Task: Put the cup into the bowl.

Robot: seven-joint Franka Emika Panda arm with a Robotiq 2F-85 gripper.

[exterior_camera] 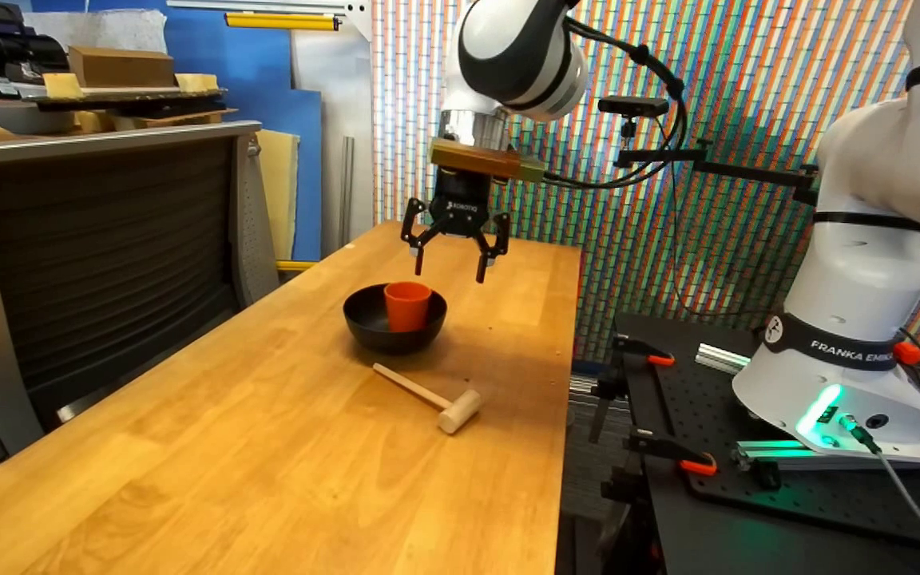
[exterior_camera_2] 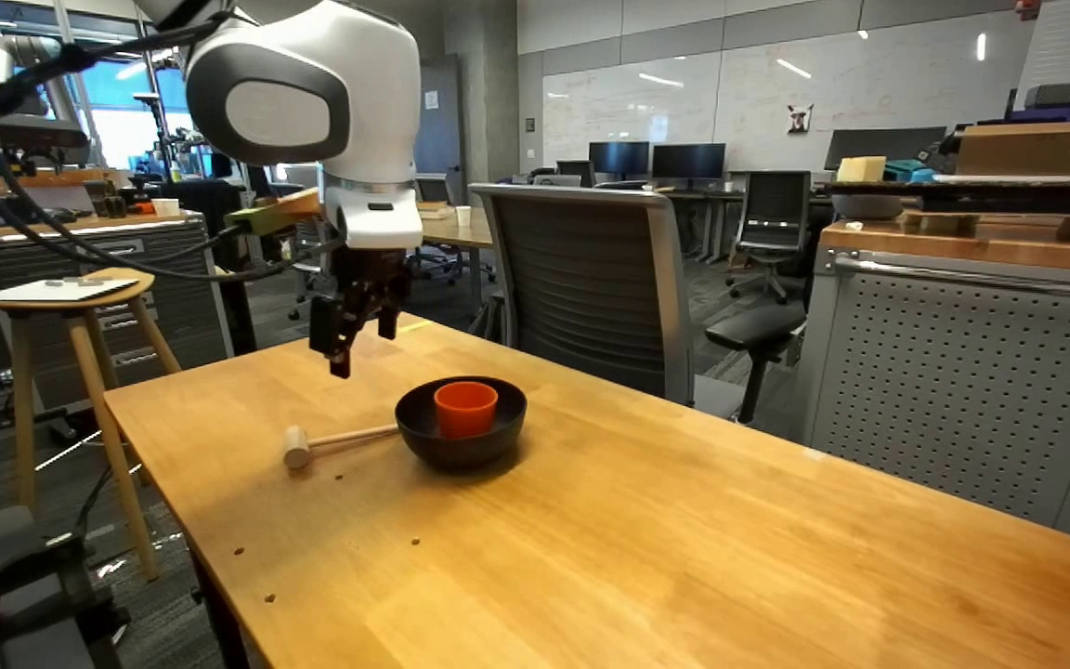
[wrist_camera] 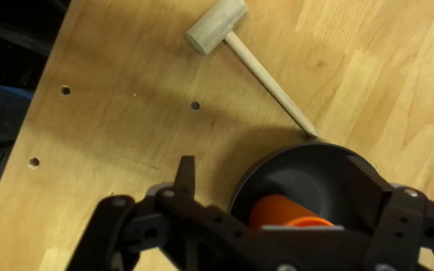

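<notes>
The orange-red cup (exterior_camera: 406,311) stands upright inside the black bowl (exterior_camera: 364,331) on the wooden table. The cup (exterior_camera_2: 465,413) and the bowl (exterior_camera_2: 428,446) show the same way in an exterior view. My gripper (exterior_camera: 450,270) is open with nothing between its fingers, apart from the cup and above the table by the bowl; it also shows in an exterior view (exterior_camera_2: 364,351). In the wrist view the open fingers (wrist_camera: 269,165) frame part of the bowl (wrist_camera: 296,184). The cup (wrist_camera: 277,212) is partly hidden there behind the gripper body.
A pale wooden mallet (exterior_camera: 460,411) lies on the table (exterior_camera: 308,463) beside the bowl, its handle end close to the bowl; it also shows in the wrist view (wrist_camera: 217,28). A dark chair (exterior_camera_2: 581,288) stands along a long table edge.
</notes>
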